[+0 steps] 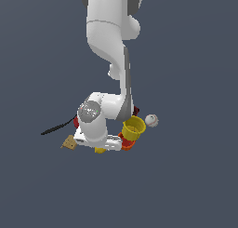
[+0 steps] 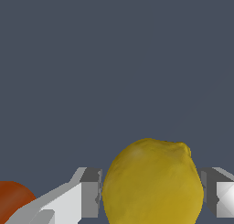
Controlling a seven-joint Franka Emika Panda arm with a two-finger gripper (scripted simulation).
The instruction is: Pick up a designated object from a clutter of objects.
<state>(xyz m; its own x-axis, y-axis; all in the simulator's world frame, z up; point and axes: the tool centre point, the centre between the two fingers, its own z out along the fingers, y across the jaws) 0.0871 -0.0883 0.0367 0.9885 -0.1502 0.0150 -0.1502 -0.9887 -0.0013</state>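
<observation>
Dark grey surface | lemon (image 2: 153,184) between your open fingers (image 2: 90,193) | firm, smooth, rounded: grip its middle.

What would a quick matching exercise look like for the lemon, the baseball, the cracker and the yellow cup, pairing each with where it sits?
Things:
1. lemon
2. baseball
3. cracker
4. yellow cup

Places:
A. farthest to the exterior view's right
B. between the gripper fingers
C. below the end of the black stick
D. just above the orange cup

Pairs: 1-B, 2-A, 3-C, 4-D
</observation>
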